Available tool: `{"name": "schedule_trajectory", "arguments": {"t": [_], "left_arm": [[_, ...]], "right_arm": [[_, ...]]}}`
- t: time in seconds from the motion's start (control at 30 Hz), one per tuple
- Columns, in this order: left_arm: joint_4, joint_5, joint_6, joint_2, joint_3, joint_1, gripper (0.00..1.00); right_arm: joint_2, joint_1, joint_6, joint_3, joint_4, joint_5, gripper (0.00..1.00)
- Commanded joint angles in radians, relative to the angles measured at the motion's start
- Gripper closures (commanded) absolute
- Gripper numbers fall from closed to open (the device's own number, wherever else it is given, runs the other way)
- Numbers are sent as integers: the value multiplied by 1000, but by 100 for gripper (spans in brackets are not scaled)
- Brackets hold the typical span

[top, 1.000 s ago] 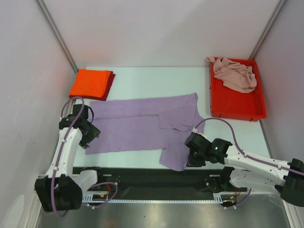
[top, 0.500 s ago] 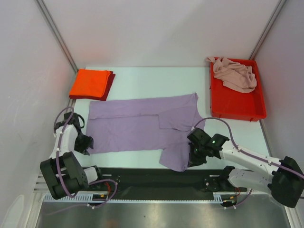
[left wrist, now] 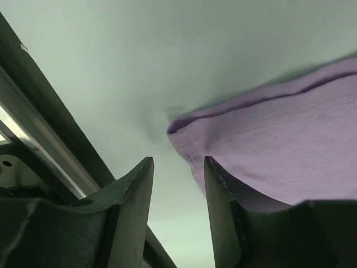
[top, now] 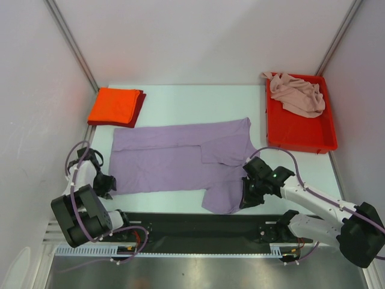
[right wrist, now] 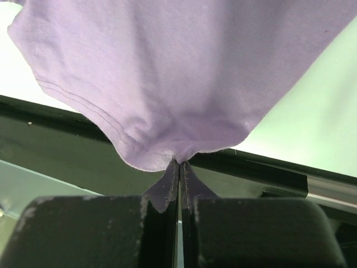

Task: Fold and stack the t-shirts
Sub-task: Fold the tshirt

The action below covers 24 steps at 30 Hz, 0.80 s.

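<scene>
The lavender-purple t-shirt (top: 180, 159) lies spread across the table. My right gripper (top: 247, 198) is shut on its near right sleeve, and the pinched hem (right wrist: 162, 151) bunches at my fingertips. My left gripper (top: 109, 183) is open at the shirt's near left corner (left wrist: 184, 125), which lies just beyond my fingertips, ungripped. A folded orange-red shirt (top: 113, 105) lies on a dark red one (top: 139, 105) at the far left. A crumpled pale pink shirt (top: 298, 93) lies in the red tray (top: 301, 135).
The red plastic tray stands at the far right of the table. A black rail (top: 198, 224) runs along the near edge by the arm bases. Slanted white walls (top: 36, 120) close in both sides and the back.
My left gripper has moved down and left to the shirt's near left corner. My right gripper has barely moved, with the sleeve in it.
</scene>
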Motion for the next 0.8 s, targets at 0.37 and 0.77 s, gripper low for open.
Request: {"name": "schedule_trajectory", "arguments": {"t": [0.37, 0.77], "left_arm": [[101, -59, 3, 50, -9, 48, 57], [103, -128, 37, 53, 4, 51, 100]], "right_arm": [[-67, -32, -44, -5, -60, -12, 100], [-126, -37, -19, 84, -249, 51, 100]]}}
